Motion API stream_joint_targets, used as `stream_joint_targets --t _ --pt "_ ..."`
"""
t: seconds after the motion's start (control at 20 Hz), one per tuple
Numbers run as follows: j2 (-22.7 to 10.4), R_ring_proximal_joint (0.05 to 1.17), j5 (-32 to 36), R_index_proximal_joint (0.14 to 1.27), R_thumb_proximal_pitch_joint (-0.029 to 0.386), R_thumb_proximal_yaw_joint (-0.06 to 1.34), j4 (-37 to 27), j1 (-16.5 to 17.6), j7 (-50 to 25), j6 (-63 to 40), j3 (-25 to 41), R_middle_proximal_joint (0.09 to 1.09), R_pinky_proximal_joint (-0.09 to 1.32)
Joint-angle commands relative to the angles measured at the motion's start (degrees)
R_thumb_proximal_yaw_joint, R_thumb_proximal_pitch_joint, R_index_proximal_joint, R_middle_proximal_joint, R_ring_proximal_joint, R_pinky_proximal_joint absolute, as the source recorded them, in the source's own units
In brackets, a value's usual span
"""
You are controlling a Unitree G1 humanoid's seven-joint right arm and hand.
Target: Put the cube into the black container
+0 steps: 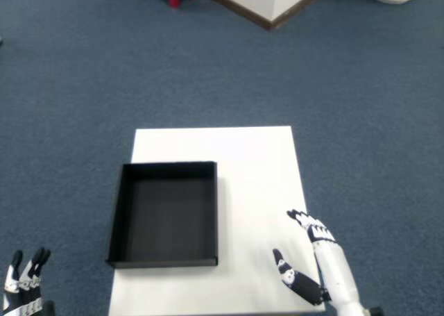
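Over the table's near right corner, the right hand hovers with thumb and fingers spread, holding nothing. The black container sits empty to its left. No cube shows.

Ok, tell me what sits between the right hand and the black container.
Nothing: in the head view only bare white table lies between the right hand and the black container. No cube shows anywhere in this view.
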Motion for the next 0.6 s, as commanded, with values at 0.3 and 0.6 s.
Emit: stream_joint_targets --t 0.3,0.6 --pt "0.17 0.18 0.92 0.26 0.15 0.79 -8.43 0.4 -1.39 -0.64 -0.4 0.18 0.08" --pt "1.27 0.18 2.86 0.27 0.15 0.78 -12.39 1.67 1.85 2.34 -0.77 0.18 0.1"
